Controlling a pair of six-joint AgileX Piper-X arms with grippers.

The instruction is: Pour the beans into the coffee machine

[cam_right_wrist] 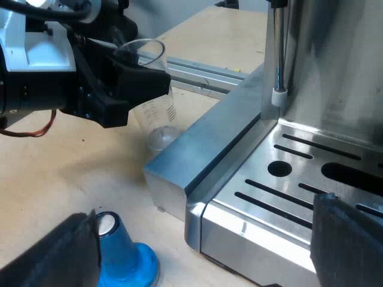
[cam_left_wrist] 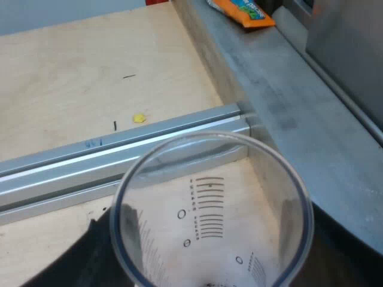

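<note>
The clear measuring glass (cam_left_wrist: 212, 197), with printed scale marks, looks empty of beans. My left gripper (cam_left_wrist: 215, 254) is shut on it, one dark finger on each side. From the right wrist view, the measuring glass (cam_right_wrist: 157, 104) stands upright with its base on or just above the wooden table, beside the espresso machine's base (cam_right_wrist: 197, 155), and my left gripper (cam_right_wrist: 128, 81) clasps its upper half. My right gripper (cam_right_wrist: 197, 251) is open, hanging over the machine's drip tray (cam_right_wrist: 281, 191) corner with nothing between its fingers. A blue tamper (cam_right_wrist: 122, 257) stands by one of its fingers.
An aluminium rail (cam_left_wrist: 119, 155) runs across the table just beyond the glass and meets the grey metal ledge (cam_left_wrist: 281, 101). An orange packet (cam_left_wrist: 242, 12) lies on that ledge. The machine's steam wand (cam_right_wrist: 277, 54) hangs above the drip tray. A yellow scrap (cam_left_wrist: 139, 118) lies on the wood.
</note>
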